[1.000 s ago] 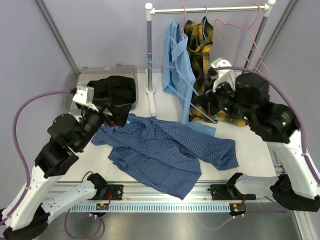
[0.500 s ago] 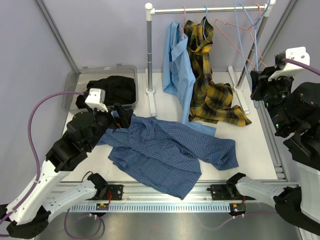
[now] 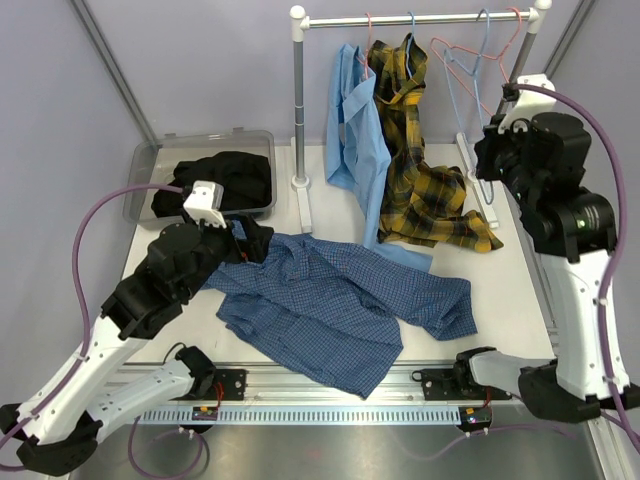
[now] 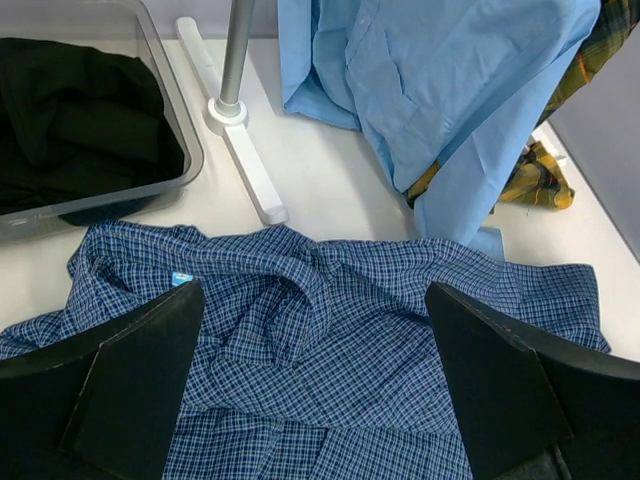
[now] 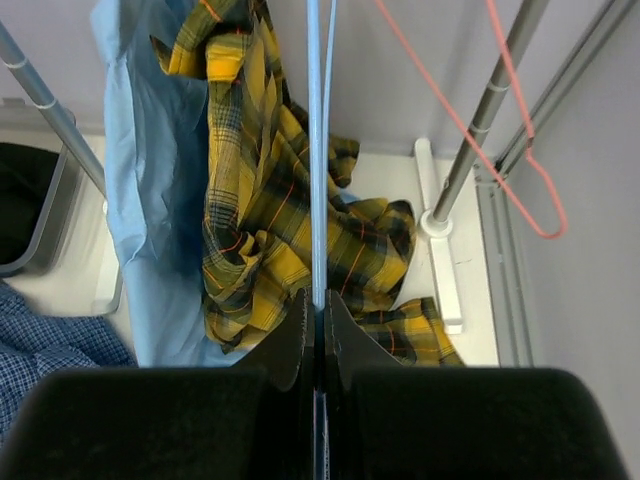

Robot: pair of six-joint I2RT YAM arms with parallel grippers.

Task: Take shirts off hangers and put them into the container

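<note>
Left gripper (image 4: pixel 315 295): jaws spread wide, gripping nothing. The check shirt (image 4: pixel 330 340) lies crumpled on the table, under and between the fingers (image 4: pixel 140 380); contact cannot be told. Right gripper (image 5: pixel 316 310): jaws clamped tight on the wire of a blue hanger (image 5: pixel 314 150), which rises from the fingertips to the rail (image 3: pixel 420 18). The black shirt (image 3: pixel 225 175) lies in the container (image 3: pixel 150 160). The light blue shirt (image 3: pixel 350 130) and plaid shirt (image 5: pixel 250 200) hang left of the held hanger.
</note>
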